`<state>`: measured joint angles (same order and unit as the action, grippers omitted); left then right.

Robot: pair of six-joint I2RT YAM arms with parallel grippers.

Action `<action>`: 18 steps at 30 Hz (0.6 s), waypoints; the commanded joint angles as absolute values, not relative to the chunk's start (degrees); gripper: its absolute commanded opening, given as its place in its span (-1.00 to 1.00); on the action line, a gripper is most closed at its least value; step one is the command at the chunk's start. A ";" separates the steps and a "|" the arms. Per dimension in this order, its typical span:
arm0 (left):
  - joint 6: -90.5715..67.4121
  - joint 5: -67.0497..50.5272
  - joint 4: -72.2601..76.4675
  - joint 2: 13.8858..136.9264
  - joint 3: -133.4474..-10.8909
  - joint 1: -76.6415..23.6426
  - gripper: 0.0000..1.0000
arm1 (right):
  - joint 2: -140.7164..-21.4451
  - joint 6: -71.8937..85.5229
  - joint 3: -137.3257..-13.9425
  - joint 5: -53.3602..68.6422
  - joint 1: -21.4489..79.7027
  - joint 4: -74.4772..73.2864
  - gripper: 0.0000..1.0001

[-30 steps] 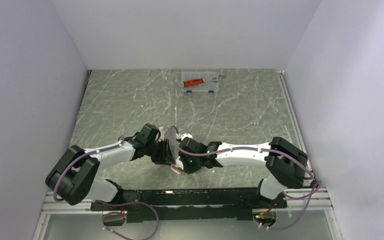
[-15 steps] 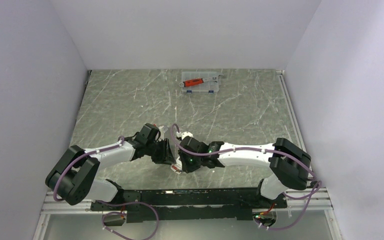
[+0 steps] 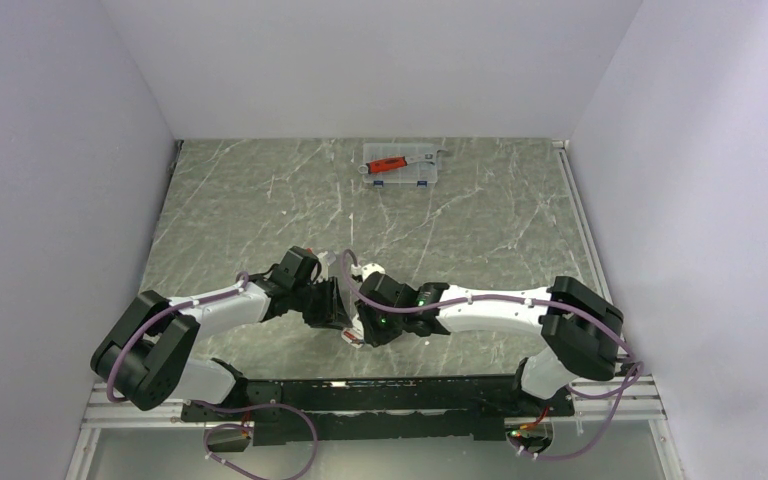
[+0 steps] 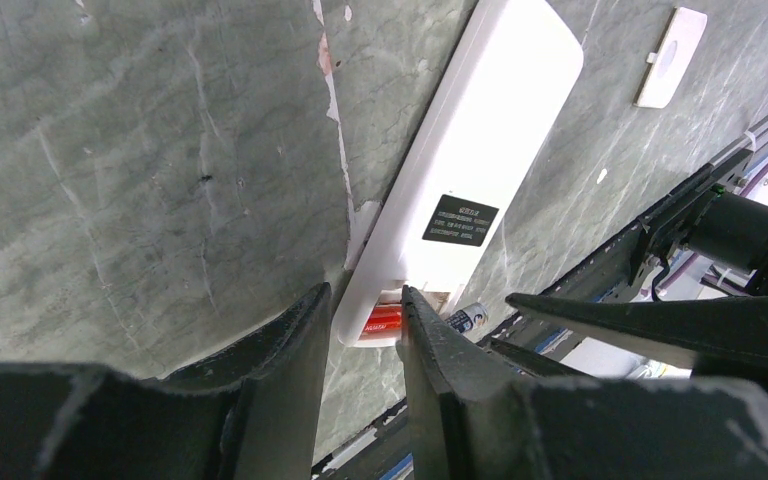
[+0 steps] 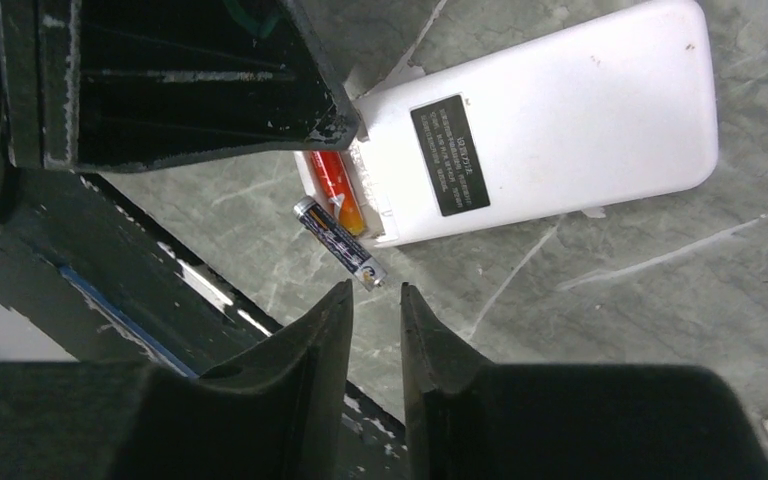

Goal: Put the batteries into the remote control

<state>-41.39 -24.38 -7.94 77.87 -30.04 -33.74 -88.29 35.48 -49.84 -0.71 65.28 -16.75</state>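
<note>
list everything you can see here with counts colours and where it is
remote control: 1, white, back up on the table, battery bay open
seated battery: 1, red-orange, in the open bay
loose battery: 1, dark, lying across the edge of the open bay
cover piece: 1, white, on the table apart from the remote
clear plastic case: 1, at the table's far edge
wrench: 1, red handle, on or in the case
table: 1, grey-green marble
left pincer: 1, black, at the remote's open end
right pincer: 1, black, slightly open, empty, near the loose battery

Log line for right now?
remote: face-down | first battery: in slot | loose battery: across bay edge | left hand: at remote end | right hand: open, near loose battery
</note>
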 commanded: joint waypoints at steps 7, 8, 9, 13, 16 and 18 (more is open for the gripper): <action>-41.32 -25.49 -7.76 76.97 -31.05 -33.79 -0.23 | -85.88 20.44 -53.17 2.49 65.04 -19.24 -0.24; -41.33 -25.49 -7.92 76.94 -31.03 -33.83 -0.23 | -85.72 19.34 -53.17 2.93 65.04 -19.06 -0.22; -41.24 -25.49 -8.05 76.82 -31.03 -33.84 -0.23 | -85.69 18.13 -53.17 3.35 65.04 -18.85 -0.21; -41.24 -25.54 -8.60 76.58 -31.11 -33.84 -0.22 | -86.41 13.68 -53.60 4.74 65.04 -18.52 -0.16; -41.30 -25.87 -8.66 76.23 -31.03 -33.84 -0.21 | -86.91 11.27 -53.70 5.06 65.04 -18.01 -0.14; -41.51 -26.13 -8.55 76.06 -30.94 -33.84 -0.21 | -86.99 10.06 -53.42 6.17 65.04 -16.66 -0.13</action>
